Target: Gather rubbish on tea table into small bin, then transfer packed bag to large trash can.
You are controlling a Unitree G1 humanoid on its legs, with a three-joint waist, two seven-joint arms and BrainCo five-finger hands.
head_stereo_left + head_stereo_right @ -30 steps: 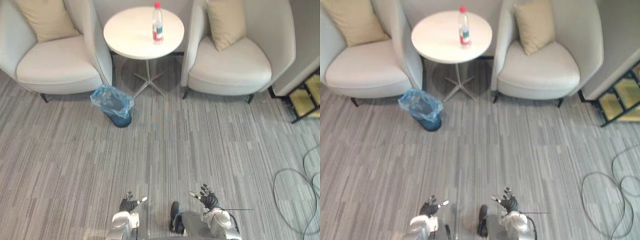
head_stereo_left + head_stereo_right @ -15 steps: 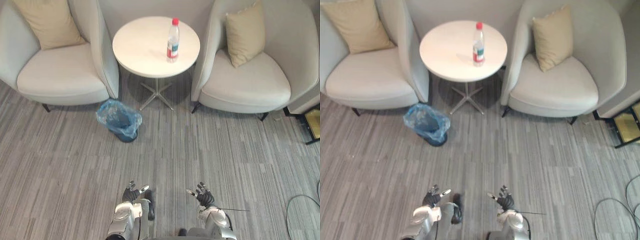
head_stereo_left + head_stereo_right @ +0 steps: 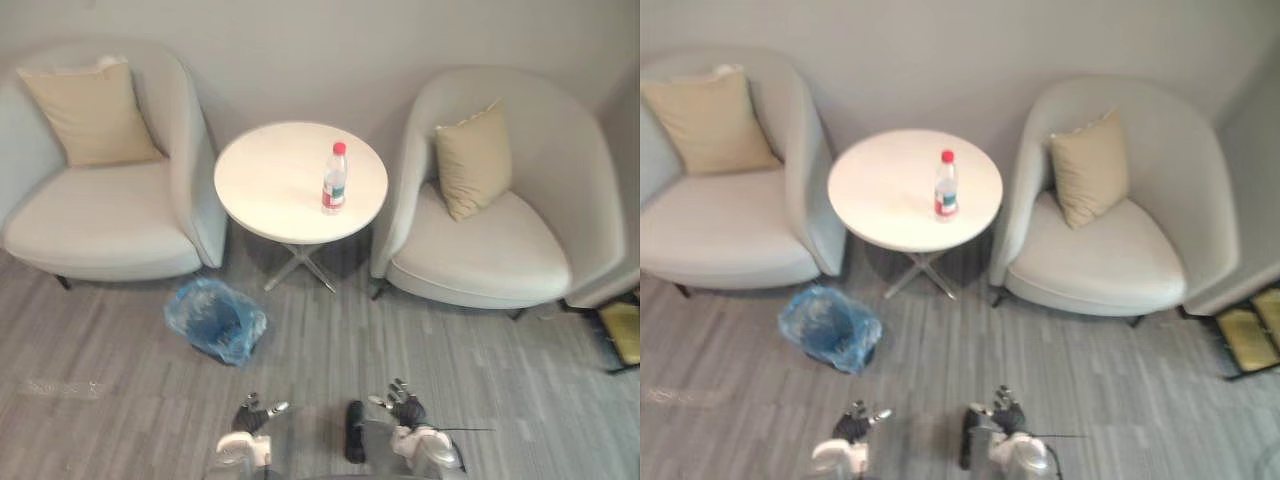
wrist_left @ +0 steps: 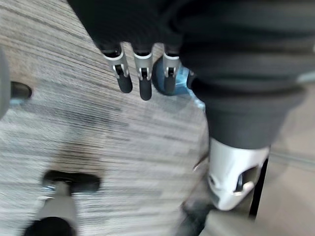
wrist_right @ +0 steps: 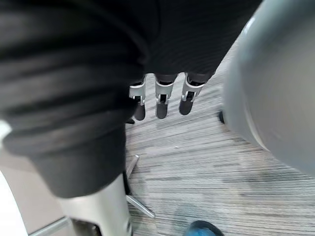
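Note:
A clear plastic bottle [image 3: 334, 178] with a red cap stands upright on the round white tea table [image 3: 270, 185], toward its right side. A small bin lined with a blue bag [image 3: 215, 320] sits on the floor in front of the table, to its left. My left hand [image 3: 256, 414] and right hand [image 3: 403, 409] hang low at the near edge of the eye views, well short of the table, fingers relaxed and holding nothing. In the left wrist view the fingers [image 4: 141, 73] point toward the blue bag [image 4: 182, 83]. The right hand's fingers [image 5: 160, 101] hang straight over the floor.
Two pale armchairs flank the table, the left one [image 3: 100, 215] and the right one [image 3: 500, 235], each with a tan cushion. Grey striped carpet [image 3: 520, 380] lies between me and the table. A dark rack with yellow shelves [image 3: 620, 335] stands at the far right.
The camera has tilted up, so the wall and both chair backs now show, and the table sits lower in the picture. Both hands stay low and open.

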